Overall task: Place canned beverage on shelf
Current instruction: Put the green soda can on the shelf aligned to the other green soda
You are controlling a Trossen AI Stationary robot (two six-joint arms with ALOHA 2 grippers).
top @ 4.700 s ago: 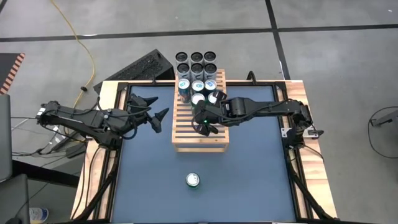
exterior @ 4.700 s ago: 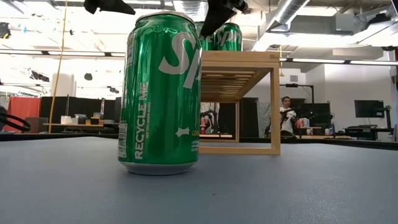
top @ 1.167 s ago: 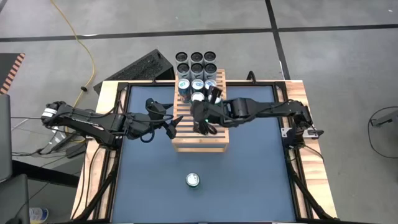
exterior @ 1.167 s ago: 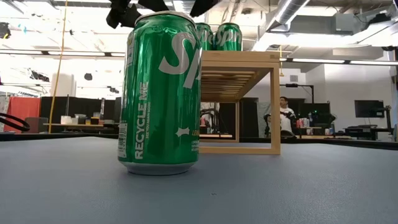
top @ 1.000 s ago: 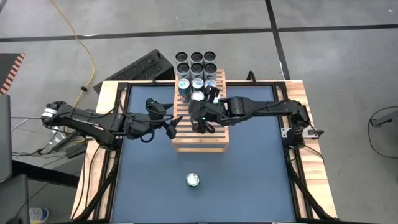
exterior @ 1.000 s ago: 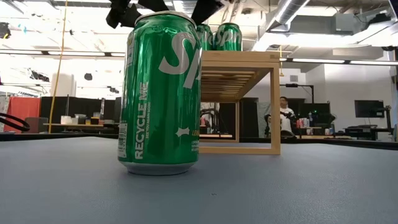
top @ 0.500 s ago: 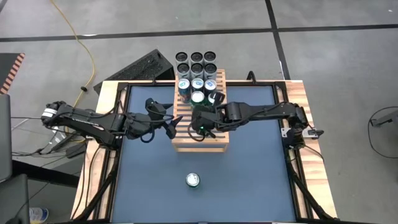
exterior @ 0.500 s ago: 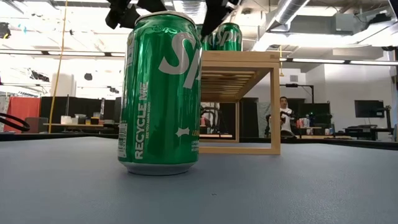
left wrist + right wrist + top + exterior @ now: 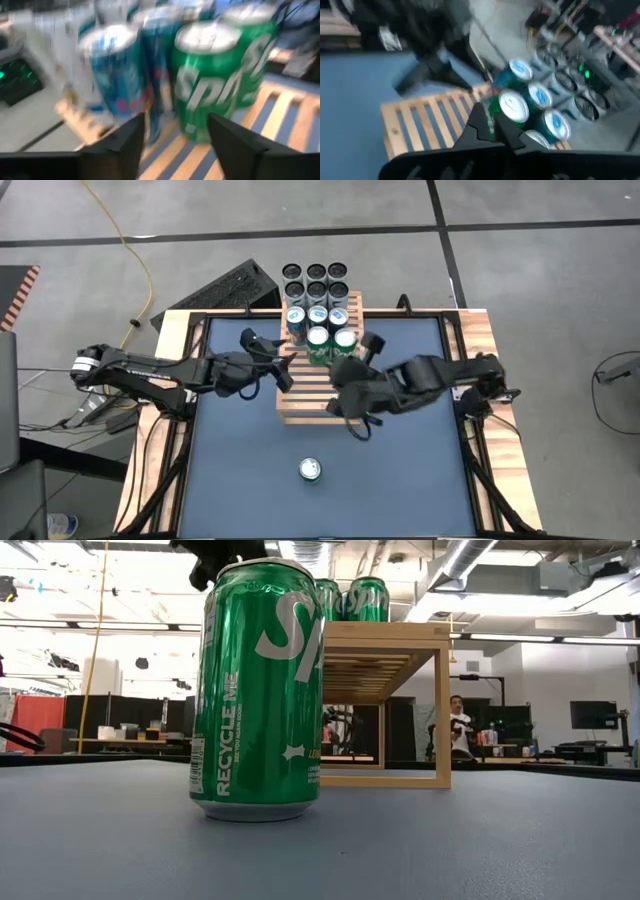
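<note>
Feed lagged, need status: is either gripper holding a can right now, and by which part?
Nothing is held. The left gripper stands open before the green can on the slatted wooden shelf; the right gripper is shut and empty.

The worktop (image 9: 400,470) is blue with a wooden border. The shelf (image 9: 315,395), made of light wooden slats, stands on its far middle part. Eleven cans stand close together on the far end of the shelf: six grey cans at the back, then three blue cans, and two green cans (image 9: 331,340) just in front of them. One more green can (image 9: 311,470) stands alone on the worktop, near the front, well apart from the shelf.
</note>
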